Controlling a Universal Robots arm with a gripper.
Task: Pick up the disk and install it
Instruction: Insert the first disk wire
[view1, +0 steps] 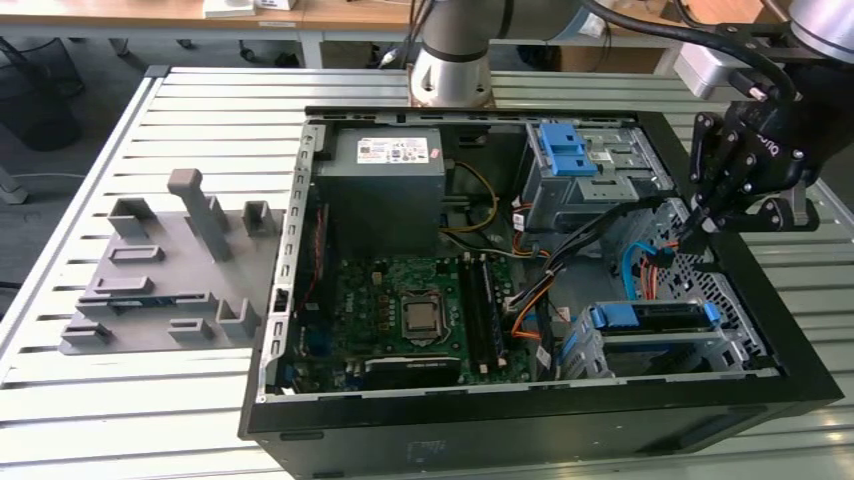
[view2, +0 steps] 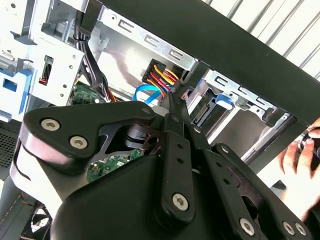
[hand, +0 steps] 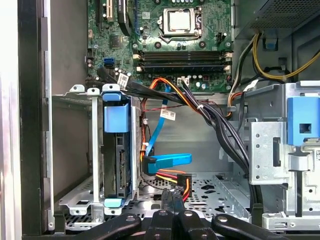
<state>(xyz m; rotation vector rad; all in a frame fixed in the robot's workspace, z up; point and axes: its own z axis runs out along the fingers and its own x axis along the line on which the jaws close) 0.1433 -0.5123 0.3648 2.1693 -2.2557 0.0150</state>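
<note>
Fingers (hand: 168, 202) pinched together, tips beside wire connector (hand: 183, 178).

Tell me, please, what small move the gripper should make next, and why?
Probably nudge the shut gripper toward the disk: the disk sits in its cage, yet the plug with red and yellow wires lies unplugged beside it, by the gripper.

Disk (hand: 119, 160): blue carrier and blue end handle, dark grey edge between.
Case (view1: 534, 425): black shell, bare silver metal inside.
Motherboard (view1: 387, 300): green, silver socket at centre.
Power supply (view1: 380, 195): grey, white sticker with a red patch.
Latch bracket (view1: 567, 150): blue.
Cable bundle (hand: 210, 115): black, with orange, red and yellow strands.
Flat data cable (hand: 167, 162): bright blue.
Claw (view2: 174, 102): matt black, silver screw heads.
Fixture (view1: 160, 280), exterior view's left: plain grey.
Counter (view1: 80, 420): pale grey, striped by slats.
</note>
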